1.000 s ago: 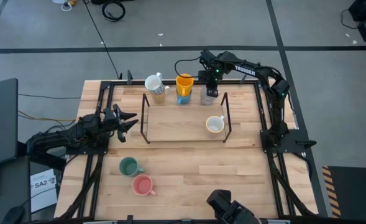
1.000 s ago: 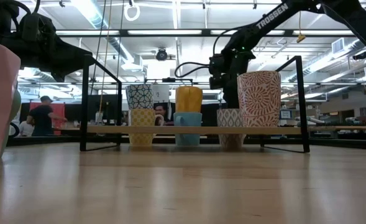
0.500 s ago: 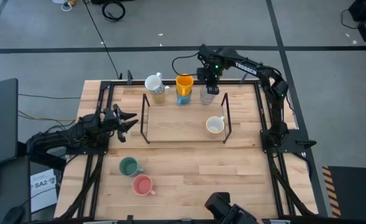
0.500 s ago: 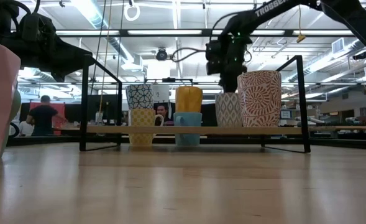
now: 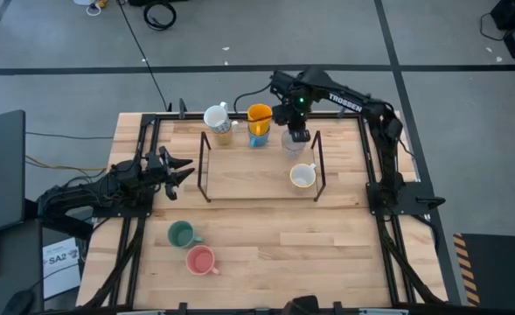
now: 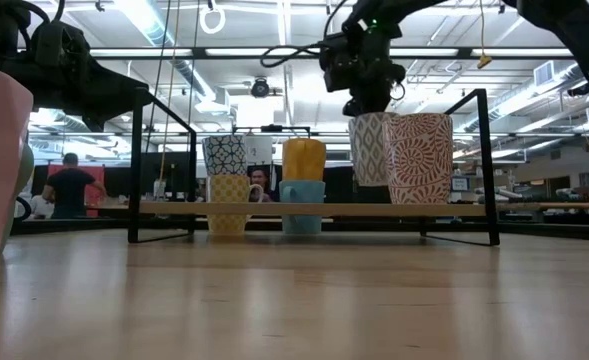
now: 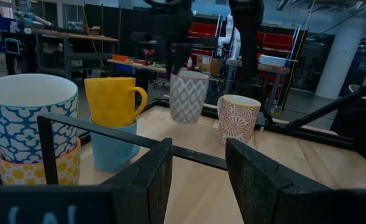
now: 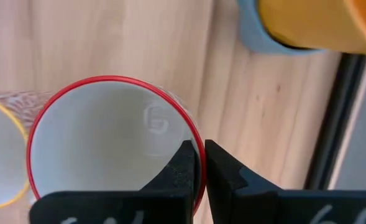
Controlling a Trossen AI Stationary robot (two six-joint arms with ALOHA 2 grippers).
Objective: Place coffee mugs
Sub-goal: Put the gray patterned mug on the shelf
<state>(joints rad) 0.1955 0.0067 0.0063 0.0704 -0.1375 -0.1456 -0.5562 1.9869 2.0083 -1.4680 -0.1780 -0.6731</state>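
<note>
My right gripper (image 5: pixel 294 121) is shut on a white mug with a grey diamond pattern and a red rim (image 6: pixel 371 148), held in the air over the far side of the table. Beside it an orange mug sits stacked in a blue mug (image 5: pixel 259 120), and a blue-patterned mug stands on a yellow-patterned one (image 5: pixel 216 118). A red-patterned mug (image 5: pixel 302 176) stands at the right end of the black rack (image 5: pixel 203 166). A green mug (image 5: pixel 181 234) and a pink mug (image 5: pixel 201 260) stand near the front. My left gripper (image 5: pixel 185 169) waits open at the table's left. My right gripper pinches the mug's red rim (image 8: pixel 195 134) between its two fingers, one finger (image 8: pixel 181 167) inside the mug and the other (image 8: pixel 225 173) outside its wall. The fingers come from above, pointing down. The mug hangs below them, about upright, mouth up, clear of the table.
The rack's black side frames (image 6: pixel 481 165) rise left and right of the wooden board between them. The two mug stacks stand close to the held mug toward the table's left. Bare wood (image 5: pixel 318 245) lies at the front right.
My right gripper has risen and gone a little toward the table's front, staying shut. The diamond-patterned mug, which stood on the table behind the rack, is now lifted clear and hangs upright beside the top of the red-patterned mug.
</note>
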